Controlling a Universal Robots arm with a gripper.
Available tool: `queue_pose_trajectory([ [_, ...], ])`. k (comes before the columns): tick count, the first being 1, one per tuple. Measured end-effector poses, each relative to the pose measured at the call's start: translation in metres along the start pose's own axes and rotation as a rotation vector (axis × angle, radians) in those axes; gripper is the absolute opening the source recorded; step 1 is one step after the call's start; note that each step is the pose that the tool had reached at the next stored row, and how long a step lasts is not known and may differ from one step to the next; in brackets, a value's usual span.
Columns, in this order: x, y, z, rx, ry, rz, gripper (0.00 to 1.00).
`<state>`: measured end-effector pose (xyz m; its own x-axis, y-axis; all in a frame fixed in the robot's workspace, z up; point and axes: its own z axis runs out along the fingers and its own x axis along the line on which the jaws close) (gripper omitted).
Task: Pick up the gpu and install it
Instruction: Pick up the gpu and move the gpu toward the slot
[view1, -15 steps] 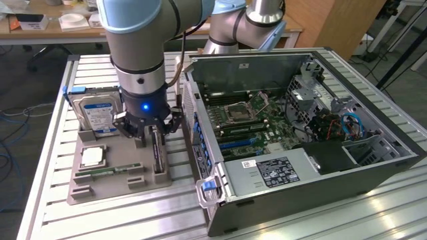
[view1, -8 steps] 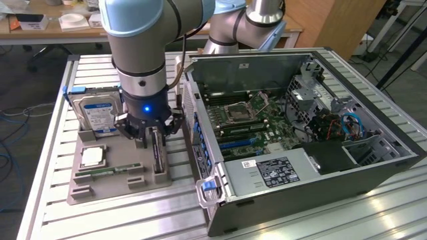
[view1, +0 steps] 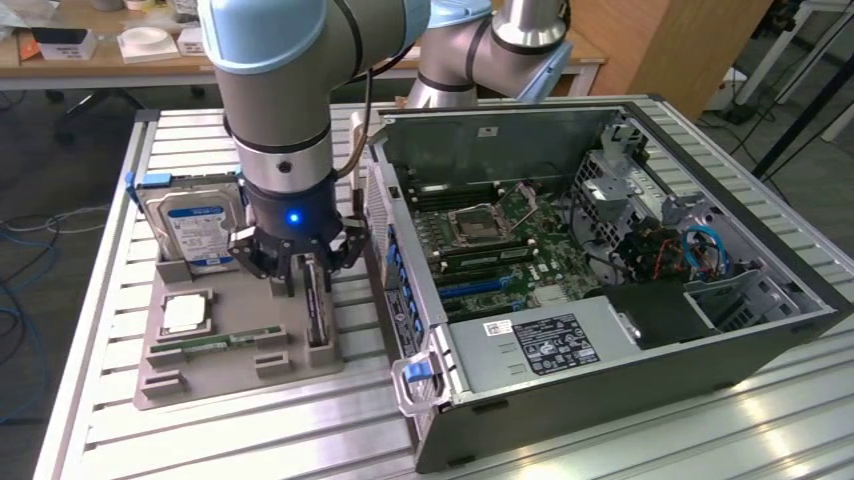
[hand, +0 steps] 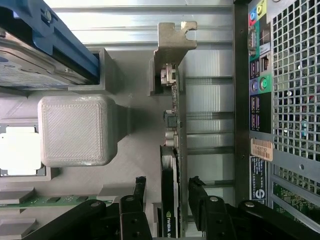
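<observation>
The gpu (view1: 316, 305) stands on edge in a slot of the grey holder tray (view1: 227, 375), a dark thin card. In the wrist view the gpu (hand: 172, 145) runs edge-on, with its silver bracket (hand: 172, 37) at the far end. My gripper (view1: 300, 268) has come down over the card beside the computer case (view1: 534, 400). My gripper (hand: 167, 182) is open and straddles the card. One black finger (hand: 139, 187) stands clear of the card on one side. The other finger (hand: 197, 189) sits close to the opposite face.
A hard drive (view1: 194, 225) with a blue-white label stands upright in the tray behind the gripper. A processor (view1: 184, 313) and a green memory stick (view1: 214, 343) lie in the tray. The case's rear panel (hand: 280, 100) is close beside the card. The motherboard (view1: 507, 250) lies exposed inside the case.
</observation>
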<state>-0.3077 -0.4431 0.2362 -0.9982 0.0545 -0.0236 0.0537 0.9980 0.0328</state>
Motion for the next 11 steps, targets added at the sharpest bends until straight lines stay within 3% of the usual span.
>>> queue_pose_trajectory([
  [3, 0.0, 0.0, 0.0, 0.0, 0.0, 0.0, 0.46],
  [4, 0.0, 0.0, 0.0, 0.0, 0.0, 0.0, 0.39],
  [11, 0.0, 0.0, 0.0, 0.0, 0.0, 0.0, 0.39],
])
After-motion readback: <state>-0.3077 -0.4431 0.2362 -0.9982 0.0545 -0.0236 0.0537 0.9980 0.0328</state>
